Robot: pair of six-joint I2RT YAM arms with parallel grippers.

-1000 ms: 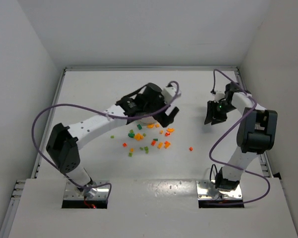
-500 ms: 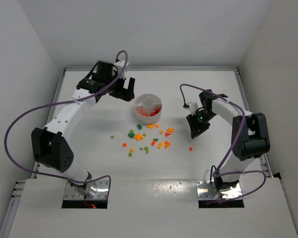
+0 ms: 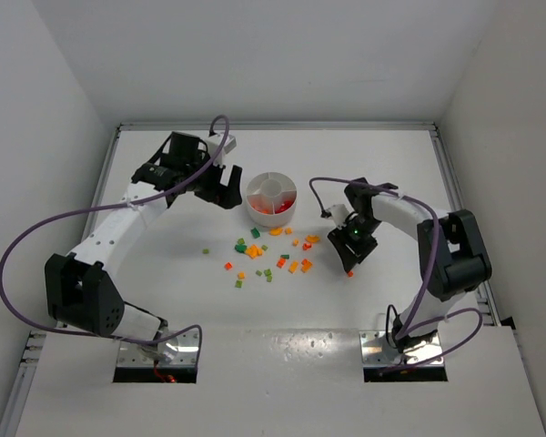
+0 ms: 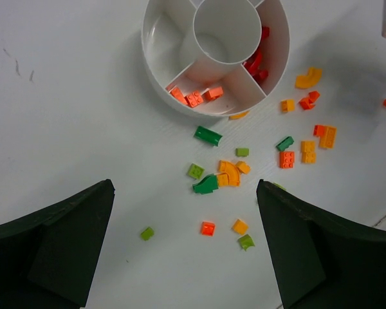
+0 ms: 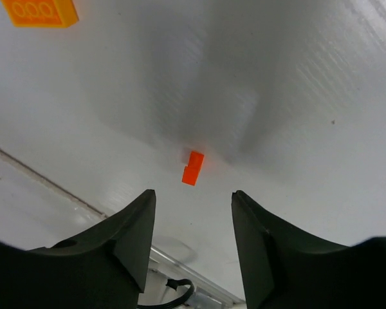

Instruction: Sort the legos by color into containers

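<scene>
The round white dish (image 3: pixel 271 212) stands mid-table; its containers are a bare central cup (image 4: pixel 226 29) and wedges, one holding orange-red legos (image 4: pixel 194 98), another red ones (image 4: pixel 257 61). Loose red, orange and green legos (image 3: pixel 268 255) lie scattered in front of the dish. My left gripper (image 3: pixel 220 189) hovers left of the dish, wide open and holding nothing (image 4: pixel 184 193). My right gripper (image 3: pixel 353 255) hangs low over a lone red brick (image 3: pixel 349 272). In the right wrist view the brick (image 5: pixel 193 167) lies just beyond the open, bare fingertips (image 5: pixel 193 196).
An orange brick (image 5: pixel 40 11) lies farther off from the right gripper. White walls close in the table on the left, back and right. The right arm's purple cable (image 3: pixel 328 187) loops above the table near the dish.
The left arm swung off the dish to its back left, then settled beside it. The right arm came in from the far right and dropped over the lone red brick.
</scene>
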